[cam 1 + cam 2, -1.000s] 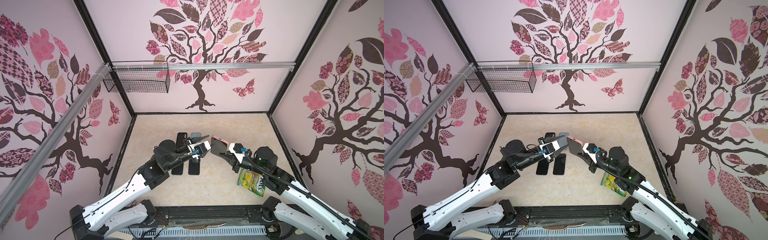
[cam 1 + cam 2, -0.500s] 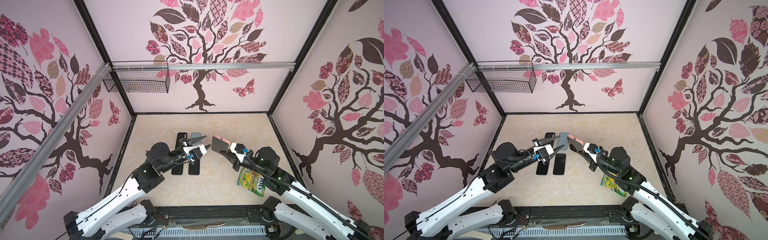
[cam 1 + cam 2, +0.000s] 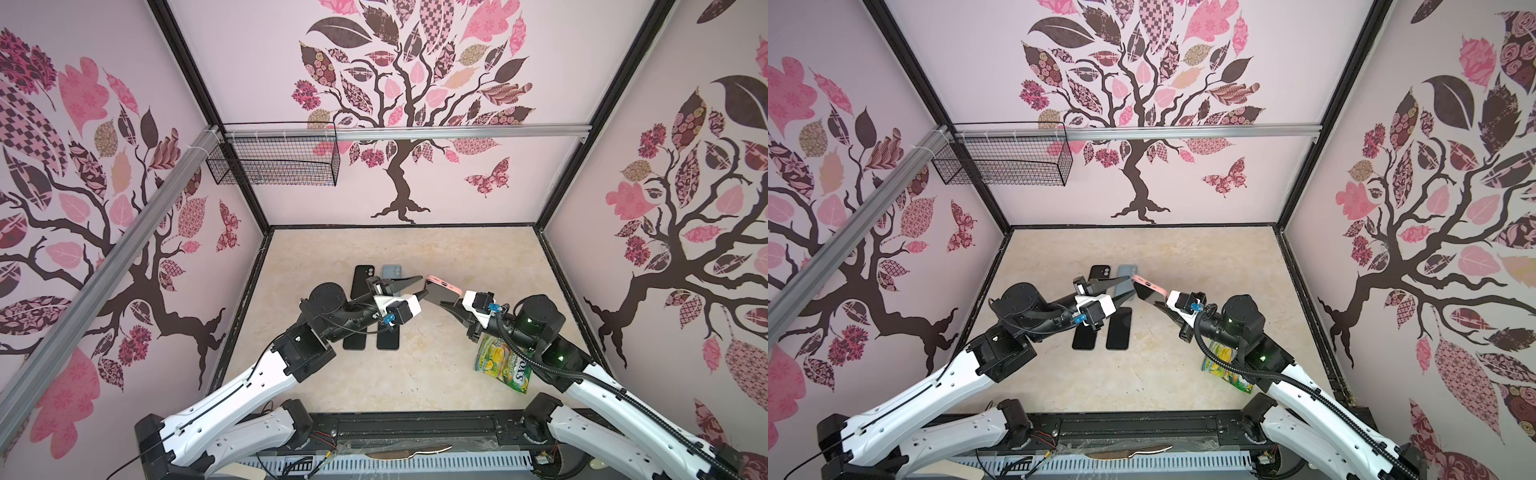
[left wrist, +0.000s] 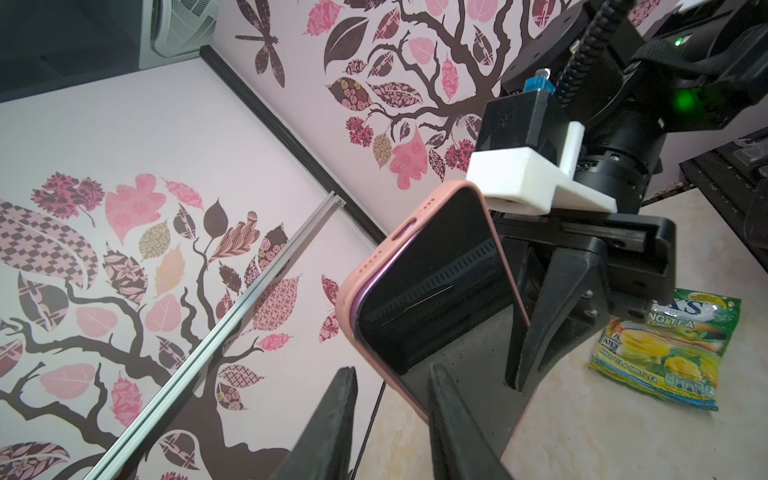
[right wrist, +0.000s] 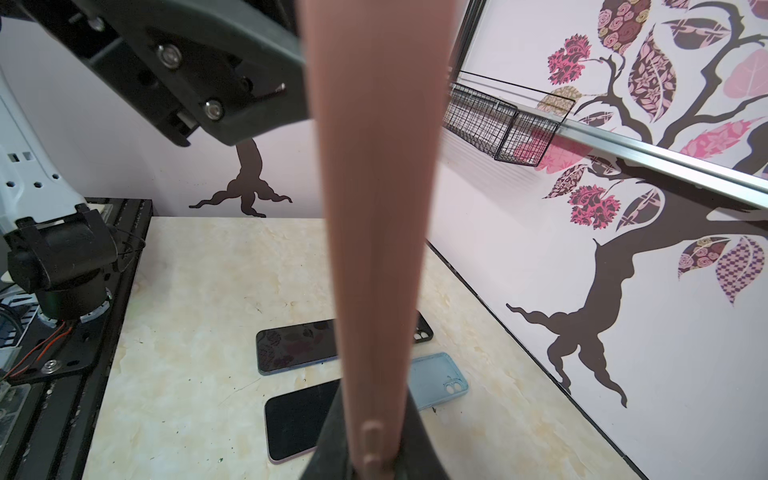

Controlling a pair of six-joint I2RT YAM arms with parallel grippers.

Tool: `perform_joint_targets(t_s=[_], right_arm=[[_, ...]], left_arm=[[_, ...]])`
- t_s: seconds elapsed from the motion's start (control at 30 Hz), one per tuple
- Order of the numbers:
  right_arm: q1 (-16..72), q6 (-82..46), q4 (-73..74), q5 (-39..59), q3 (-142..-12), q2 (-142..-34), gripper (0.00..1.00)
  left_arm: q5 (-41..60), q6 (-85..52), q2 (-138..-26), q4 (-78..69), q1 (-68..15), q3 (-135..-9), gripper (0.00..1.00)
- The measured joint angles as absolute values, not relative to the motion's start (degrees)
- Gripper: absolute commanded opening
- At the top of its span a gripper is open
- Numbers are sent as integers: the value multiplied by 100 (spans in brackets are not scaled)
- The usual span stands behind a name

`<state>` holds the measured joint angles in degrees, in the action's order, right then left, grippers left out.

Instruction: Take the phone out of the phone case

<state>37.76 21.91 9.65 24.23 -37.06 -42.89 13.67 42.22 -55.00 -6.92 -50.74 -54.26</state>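
My right gripper (image 3: pixel 448 302) pinches the phone (image 3: pixel 437 294) in its pink case (image 3: pixel 444 284), tilted above the table (image 3: pixel 415 374). At the phone's nine o'clock in both top views is my left gripper (image 3: pixel 419 286), spread, with fingers (image 4: pixel 332 424) either side of its corner.

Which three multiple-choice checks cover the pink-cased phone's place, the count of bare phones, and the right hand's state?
1. The pink-cased phone is: A lifted above the table; B lying flat on it; C off its edge.
2. Bare phones on the table: A one; B two; C four.
3. The right hand is: A open, empty; B out of view; C shut on the phone.
Answers: 1 A, it hangs clear of the surface; 2 B, two dark screens lie side by side; 3 C, it clamps the phone's end.
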Motion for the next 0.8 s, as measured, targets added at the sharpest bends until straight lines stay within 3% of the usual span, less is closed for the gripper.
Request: perform_joint_targets(t_s=[0.8], right_arm=[[3776,2228,915,2209,-3706,-4388,0]], left_arm=[[1402,4276,-5500,-982,-5116,-5426,30]])
